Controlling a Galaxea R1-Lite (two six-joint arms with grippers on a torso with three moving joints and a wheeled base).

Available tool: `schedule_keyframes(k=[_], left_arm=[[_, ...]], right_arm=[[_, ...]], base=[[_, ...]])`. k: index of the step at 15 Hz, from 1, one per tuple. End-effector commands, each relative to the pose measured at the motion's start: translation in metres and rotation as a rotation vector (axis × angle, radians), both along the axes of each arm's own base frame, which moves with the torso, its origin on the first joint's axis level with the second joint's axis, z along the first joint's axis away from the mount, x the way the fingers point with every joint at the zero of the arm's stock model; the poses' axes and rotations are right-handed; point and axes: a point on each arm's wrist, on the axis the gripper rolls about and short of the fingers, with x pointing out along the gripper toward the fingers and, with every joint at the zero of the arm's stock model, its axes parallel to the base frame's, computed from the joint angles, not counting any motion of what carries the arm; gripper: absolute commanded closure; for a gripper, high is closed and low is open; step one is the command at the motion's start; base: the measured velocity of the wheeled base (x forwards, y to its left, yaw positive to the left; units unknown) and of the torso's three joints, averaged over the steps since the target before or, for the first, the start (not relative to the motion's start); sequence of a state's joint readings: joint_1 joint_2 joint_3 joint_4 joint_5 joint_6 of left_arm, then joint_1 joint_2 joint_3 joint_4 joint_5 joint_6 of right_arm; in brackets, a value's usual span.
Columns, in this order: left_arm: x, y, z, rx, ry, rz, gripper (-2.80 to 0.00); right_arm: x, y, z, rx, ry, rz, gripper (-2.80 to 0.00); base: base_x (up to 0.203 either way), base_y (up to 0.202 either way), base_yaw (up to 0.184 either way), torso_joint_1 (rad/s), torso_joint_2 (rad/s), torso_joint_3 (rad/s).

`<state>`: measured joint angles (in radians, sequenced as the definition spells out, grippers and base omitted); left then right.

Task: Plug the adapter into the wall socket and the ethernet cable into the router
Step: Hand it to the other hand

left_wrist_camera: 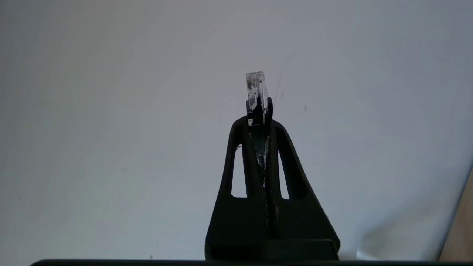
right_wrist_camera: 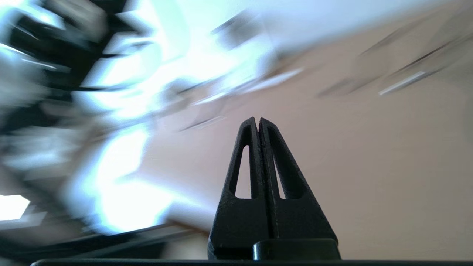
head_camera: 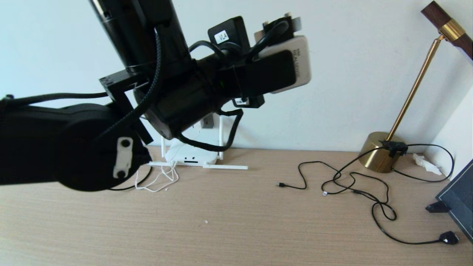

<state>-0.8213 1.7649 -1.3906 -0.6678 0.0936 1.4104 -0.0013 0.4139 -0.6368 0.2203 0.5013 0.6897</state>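
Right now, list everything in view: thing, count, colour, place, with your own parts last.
router: one, white, four antennas, back of desk by the wall, partly hidden by the left arm.
thin cord: one, white, looped on desk in front of router.
thin cables: several, black, tangled on desk at right.
lamp: one, brass, back right of desk.
tissue: one, white, beside lamp.
dark panel: one, right edge.
desk: one, light wood.
ethernet cable: one, black with clear plug tip, pinched in left gripper.
left gripper: shut on the plug, raised facing the wall.
right gripper: shut, empty, above desk.
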Motion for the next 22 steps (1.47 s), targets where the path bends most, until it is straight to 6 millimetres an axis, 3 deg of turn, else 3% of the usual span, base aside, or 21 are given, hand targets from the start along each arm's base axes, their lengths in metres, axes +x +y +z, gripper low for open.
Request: schedule_keyframes(k=[1,2,7,12,16,22], left_arm=[[-0.024,-0.016,0.0,-0.011,-0.02,-0.077,0.0],[-0.029,-0.021,-0.002,-0.011,-0.021,-0.097,0.0],[-0.06,-0.052,-0.011,0.032,-0.046,-0.173,0.0],[-0.066,-0.063,-0.027,0.082,-0.116,-0.172,0.0],[-0.062,-0.072,-0.045,0.133,-0.183,-0.145,0.0],[-0.055,-0.081,-0.059,0.197,-0.202,-0.072,0.0]], right_arm=[[0.04,0.004,0.021,0.239,0.273,0.195,-2.22],[0.052,0.005,0.029,0.324,0.324,0.252,-2.8],[0.114,0.008,0.057,0.543,0.366,0.372,-2.8],[0.161,0.027,0.065,0.67,0.467,0.515,-2.8],[0.172,0.034,0.077,0.72,0.513,0.549,-2.8],[0.183,0.036,0.07,0.768,0.592,0.539,-2.8]], base=[[0.0,0.0,0.0,0.0,0.0,0.0],[0.0,0.0,0.0,0.0,0.0,0.0],[0.0,0.0,0.0,0.0,0.0,0.0],[0.0,0.0,0.0,0.0,0.0,0.0],[0.0,0.0,0.0,0.0,0.0,0.0],[0.0,0.0,0.0,0.0,0.0,0.0]])
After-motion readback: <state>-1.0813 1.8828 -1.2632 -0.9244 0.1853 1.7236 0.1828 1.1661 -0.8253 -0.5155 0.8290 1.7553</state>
